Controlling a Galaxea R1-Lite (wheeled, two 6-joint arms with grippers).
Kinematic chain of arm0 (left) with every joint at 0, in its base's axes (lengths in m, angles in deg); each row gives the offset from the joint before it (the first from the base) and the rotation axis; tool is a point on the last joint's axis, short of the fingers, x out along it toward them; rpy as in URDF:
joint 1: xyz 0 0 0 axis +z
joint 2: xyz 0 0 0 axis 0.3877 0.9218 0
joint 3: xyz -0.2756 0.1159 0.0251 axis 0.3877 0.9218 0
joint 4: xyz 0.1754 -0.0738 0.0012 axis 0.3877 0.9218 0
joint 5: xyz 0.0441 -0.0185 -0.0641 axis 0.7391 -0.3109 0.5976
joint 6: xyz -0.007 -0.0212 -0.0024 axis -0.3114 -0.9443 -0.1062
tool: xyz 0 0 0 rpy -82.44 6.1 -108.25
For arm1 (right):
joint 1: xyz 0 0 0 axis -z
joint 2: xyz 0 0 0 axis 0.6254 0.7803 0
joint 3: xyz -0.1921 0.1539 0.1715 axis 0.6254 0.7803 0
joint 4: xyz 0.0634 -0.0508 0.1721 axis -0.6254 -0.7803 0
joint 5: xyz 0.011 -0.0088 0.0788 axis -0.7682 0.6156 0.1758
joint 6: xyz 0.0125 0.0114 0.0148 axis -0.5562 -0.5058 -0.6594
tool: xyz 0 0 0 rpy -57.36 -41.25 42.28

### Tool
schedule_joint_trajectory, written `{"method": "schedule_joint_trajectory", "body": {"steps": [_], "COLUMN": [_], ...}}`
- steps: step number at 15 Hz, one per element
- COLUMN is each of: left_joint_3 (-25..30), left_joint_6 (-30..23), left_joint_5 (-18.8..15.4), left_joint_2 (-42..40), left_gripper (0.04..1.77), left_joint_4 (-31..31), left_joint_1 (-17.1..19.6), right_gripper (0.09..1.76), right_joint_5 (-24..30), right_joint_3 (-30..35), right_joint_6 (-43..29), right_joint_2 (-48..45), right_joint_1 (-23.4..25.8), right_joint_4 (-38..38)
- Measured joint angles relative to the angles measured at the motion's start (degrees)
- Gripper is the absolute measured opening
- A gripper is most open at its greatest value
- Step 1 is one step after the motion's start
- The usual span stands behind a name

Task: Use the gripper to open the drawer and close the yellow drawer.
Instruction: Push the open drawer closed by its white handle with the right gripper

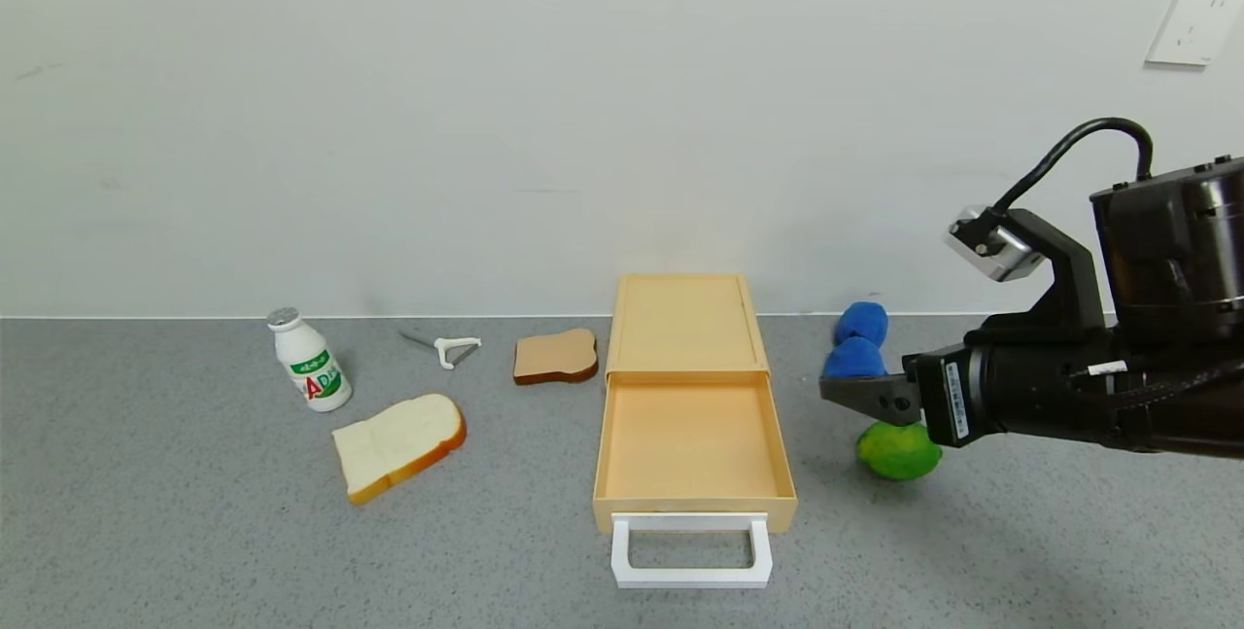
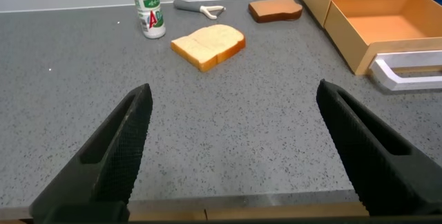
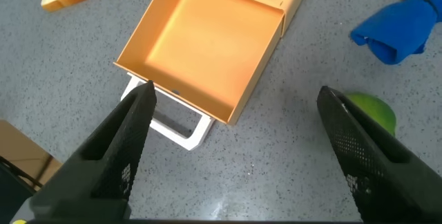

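Note:
The pale yellow drawer box (image 1: 685, 318) stands at the table's middle, back against the wall. Its drawer (image 1: 688, 435) is pulled out toward me and is empty; the white loop handle (image 1: 691, 551) lies at its front. My right gripper (image 1: 855, 394) hovers to the right of the open drawer, above a green fruit, and is open and empty. In the right wrist view (image 3: 236, 94) the drawer (image 3: 207, 44) and handle (image 3: 176, 124) lie below its spread jaws. My left gripper (image 2: 235, 89) is open and empty, well above the table's near edge, left of the drawer (image 2: 387, 23).
Left of the drawer box are a brown toast slice (image 1: 555, 356), a white peeler (image 1: 447, 348), a small milk bottle (image 1: 309, 361) and a white bread slice (image 1: 398, 444). To the right are a blue cloth (image 1: 857, 341) and the green fruit (image 1: 899, 451).

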Motion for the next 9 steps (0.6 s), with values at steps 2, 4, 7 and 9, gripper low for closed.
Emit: {"method": "schedule_joint_trajectory", "body": {"steps": [2, 4, 7, 9], "left_joint_3": [0.0, 0.0, 0.0, 0.0], "left_joint_6": [0.0, 0.0, 0.0, 0.0], "left_joint_5": [0.0, 0.0, 0.0, 0.0], "left_joint_2": [0.0, 0.0, 0.0, 0.0], "left_gripper": [1.72, 1.72, 1.72, 1.72], "left_joint_4": [0.0, 0.0, 0.0, 0.0], "left_joint_1": [0.0, 0.0, 0.0, 0.0], "right_gripper": [1.71, 1.71, 1.71, 1.71], "right_joint_5": [-0.1, -0.2, -0.4, -0.5], "right_joint_3": [0.4, 0.5, 1.0, 1.1], "right_joint_6": [0.0, -0.1, -0.1, -0.1], "right_joint_2": [-0.3, -0.4, -0.4, -0.4], "right_joint_1": [0.1, 0.2, 0.1, 0.1], "right_joint_4": [0.0, 0.0, 0.0, 0.0]}}
